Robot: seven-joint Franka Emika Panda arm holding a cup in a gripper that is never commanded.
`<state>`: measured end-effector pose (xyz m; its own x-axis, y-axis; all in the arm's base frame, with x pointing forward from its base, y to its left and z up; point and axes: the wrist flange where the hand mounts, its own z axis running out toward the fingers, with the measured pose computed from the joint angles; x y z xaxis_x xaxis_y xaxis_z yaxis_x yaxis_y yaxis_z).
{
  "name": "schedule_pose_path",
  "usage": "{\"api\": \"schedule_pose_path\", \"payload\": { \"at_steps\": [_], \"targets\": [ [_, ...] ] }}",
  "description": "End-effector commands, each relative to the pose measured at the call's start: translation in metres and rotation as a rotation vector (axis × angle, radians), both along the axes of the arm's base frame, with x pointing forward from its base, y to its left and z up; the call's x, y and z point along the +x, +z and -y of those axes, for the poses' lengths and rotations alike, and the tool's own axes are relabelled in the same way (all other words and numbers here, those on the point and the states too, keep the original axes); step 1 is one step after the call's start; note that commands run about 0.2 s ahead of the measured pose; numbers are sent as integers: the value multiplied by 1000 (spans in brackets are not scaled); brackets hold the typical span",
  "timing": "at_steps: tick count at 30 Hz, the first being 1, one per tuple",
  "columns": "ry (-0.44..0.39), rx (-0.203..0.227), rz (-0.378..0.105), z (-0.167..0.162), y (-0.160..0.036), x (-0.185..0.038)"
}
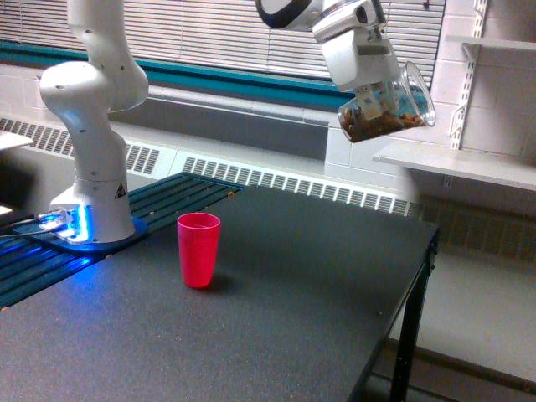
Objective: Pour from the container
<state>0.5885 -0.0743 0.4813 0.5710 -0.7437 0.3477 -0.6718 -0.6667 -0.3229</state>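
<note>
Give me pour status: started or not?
Done: the gripper holds the clear cup aloft, tipped onto its side, rim toward the exterior view's right. In hand: nuts lie along its lower wall, none seen falling. Left: the pour itself; the red cup stands upright on the table, far off to the exterior view's left.

Clear glossy plastic container point(392, 107); opaque red plastic cup point(198, 249), smooth; matt black speckled table point(276, 301); glossy white arm shell point(92, 92).

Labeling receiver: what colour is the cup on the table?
Red cup, opaque; the exterior view shows it.
</note>
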Motion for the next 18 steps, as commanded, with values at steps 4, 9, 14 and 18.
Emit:
{"api": "schedule_pose_path", "payload": {
  "at_steps": [4, 9, 14, 18],
  "targets": [
    [-82, -29, -59, 52, -37, 9],
    [-78, -38, -55, 55, -33, 3],
    [-78, -57, -52, 61, -26, -5],
    [-82, -67, -46, 65, -21, -14]
  ]
}}
